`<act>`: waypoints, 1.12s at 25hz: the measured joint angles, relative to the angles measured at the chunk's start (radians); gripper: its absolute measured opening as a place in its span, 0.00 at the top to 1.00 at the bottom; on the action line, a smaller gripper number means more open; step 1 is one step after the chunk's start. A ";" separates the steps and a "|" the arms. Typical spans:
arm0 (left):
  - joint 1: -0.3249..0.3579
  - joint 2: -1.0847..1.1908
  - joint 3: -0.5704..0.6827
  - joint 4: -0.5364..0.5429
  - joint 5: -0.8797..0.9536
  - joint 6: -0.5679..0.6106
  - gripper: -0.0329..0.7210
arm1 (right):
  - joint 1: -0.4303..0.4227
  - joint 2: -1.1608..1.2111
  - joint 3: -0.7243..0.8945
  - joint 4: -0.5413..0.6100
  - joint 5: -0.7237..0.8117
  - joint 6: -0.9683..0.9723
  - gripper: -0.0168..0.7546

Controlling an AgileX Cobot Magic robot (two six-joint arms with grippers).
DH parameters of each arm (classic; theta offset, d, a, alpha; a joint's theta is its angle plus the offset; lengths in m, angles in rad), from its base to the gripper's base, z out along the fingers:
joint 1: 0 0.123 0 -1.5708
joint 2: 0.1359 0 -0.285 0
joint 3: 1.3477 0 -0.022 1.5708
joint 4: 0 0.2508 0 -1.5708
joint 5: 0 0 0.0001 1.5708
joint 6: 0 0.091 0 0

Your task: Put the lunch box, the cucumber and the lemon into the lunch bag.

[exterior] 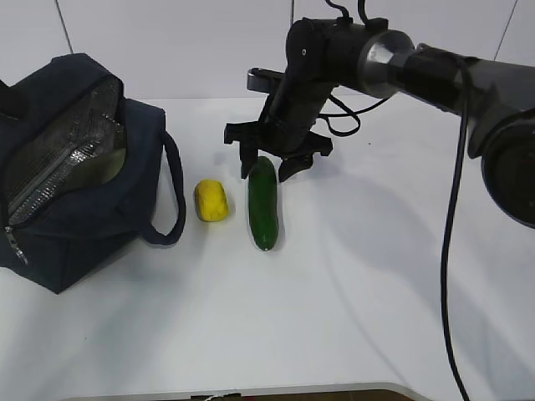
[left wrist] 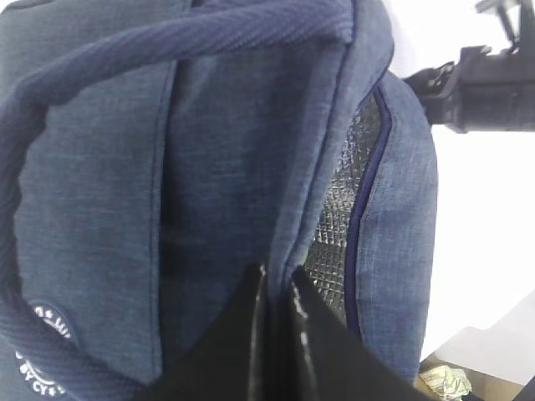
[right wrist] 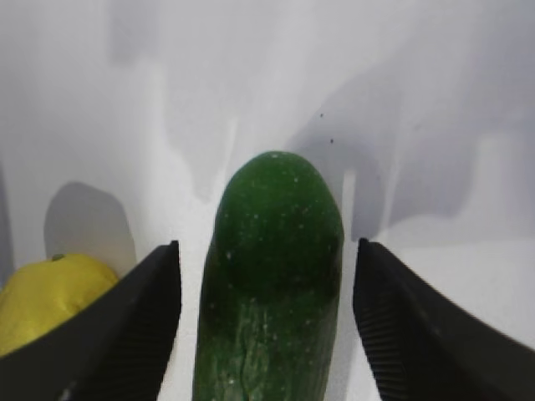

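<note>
Holding the lunch bag (exterior: 75, 167) at the bench's left edge, the left hand (left wrist: 278, 334) is pinched shut on its rim, probably keeping the mouth agape. Lemon (exterior: 211, 200) sits mid-bench, and beside it the cucumber (exterior: 262, 203) lies between the right hand's (exterior: 272, 163) spread fingers, ungripped.

One lunch bag (exterior: 79, 175) of dark navy cloth, with two loop handles (exterior: 171, 188); one cucumber (exterior: 262, 203); one lemon (exterior: 211, 200); one white desk (exterior: 334, 317) under them all; two tools counted, the right tool (exterior: 272, 167) and the left tool (left wrist: 278, 334); one black cable (exterior: 451, 225).
</note>
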 joint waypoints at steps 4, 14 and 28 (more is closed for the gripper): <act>0.000 0.000 0.000 0.000 0.000 0.000 0.97 | 0.000 0.004 -0.002 0.000 0.006 -0.002 0.32; 0.000 0.000 0.000 0.000 0.000 0.000 0.97 | 0.000 0.022 -0.017 0.013 0.050 -0.006 0.45; 0.000 0.000 0.000 -0.005 0.000 0.000 0.97 | 0.000 0.027 -0.416 0.156 0.203 -0.061 0.48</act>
